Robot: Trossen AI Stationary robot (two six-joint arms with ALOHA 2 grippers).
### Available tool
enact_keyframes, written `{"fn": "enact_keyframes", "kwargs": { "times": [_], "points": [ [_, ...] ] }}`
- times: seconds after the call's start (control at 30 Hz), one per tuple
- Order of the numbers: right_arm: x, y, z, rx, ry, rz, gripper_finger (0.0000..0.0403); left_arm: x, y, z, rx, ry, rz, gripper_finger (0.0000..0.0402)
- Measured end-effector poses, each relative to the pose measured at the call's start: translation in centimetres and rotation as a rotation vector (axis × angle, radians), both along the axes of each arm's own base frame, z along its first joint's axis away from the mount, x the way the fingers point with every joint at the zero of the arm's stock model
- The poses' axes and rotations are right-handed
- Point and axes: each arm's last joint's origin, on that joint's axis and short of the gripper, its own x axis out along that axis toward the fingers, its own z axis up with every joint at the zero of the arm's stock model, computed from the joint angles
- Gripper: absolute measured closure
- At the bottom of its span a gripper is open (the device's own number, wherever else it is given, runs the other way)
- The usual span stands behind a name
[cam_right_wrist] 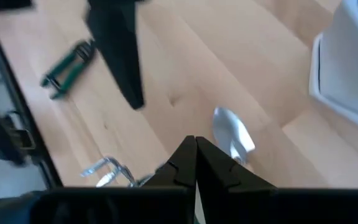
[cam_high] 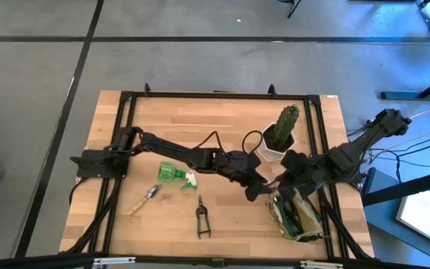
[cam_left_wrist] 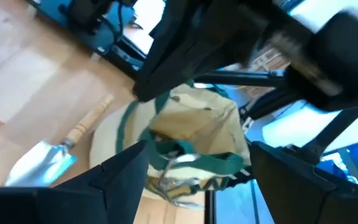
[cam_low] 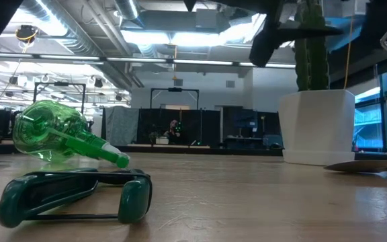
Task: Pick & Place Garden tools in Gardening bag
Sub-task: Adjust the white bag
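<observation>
1. Garden tools left on the table sit in the lower left half of the high view: a trowel (cam_high: 145, 199), a green spray bottle (cam_high: 174, 173) and pruning shears (cam_high: 201, 218).
2. At centre, the left gripper (cam_high: 257, 187) hovers just beside the gardening bag (cam_high: 295, 217), fingers spread and empty; its wrist view looks down into the bag's open mouth.
3. At lower right, the right gripper (cam_high: 290, 166) is pinched closed just beside the bag; it grips nothing.
4. Risk: a second trowel (cam_left_wrist: 45, 160) lies just beside the bag; a retreating arm could snag the green trim and tip the bag.
</observation>
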Motion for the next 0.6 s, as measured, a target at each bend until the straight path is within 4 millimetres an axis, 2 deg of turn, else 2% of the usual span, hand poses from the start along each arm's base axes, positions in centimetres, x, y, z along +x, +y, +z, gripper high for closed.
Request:
{"fn": "enact_keyframes", "kwargs": {
  "times": [0.17, 0.37, 0.47, 0.6],
  "points": [
    [-0.5, -1.3, 1.9, 0.069, -0.112, 0.038, 0.0364, 0.0, -0.1, -0.2, -0.019, 0.018, -0.015, 0.0128],
    [-0.9, -1.3, 4.0, 0.284, -0.233, 0.195, 0.0265, -0.4, -1.0, -0.5, -0.062, 0.066, -0.151, 0.0128],
    [-1.5, -0.9, 4.2, 0.425, -0.169, 0.301, 0.0231, -0.8, -2.7, -0.5, -0.101, 0.076, -0.325, 0.0135],
    [-2.5, 0.5, 4.2, 0.608, -0.027, 0.431, 0.0224, -1.9, -5.4, -1.2, -0.108, 0.155, -0.485, 0.0169]
  ]
}}
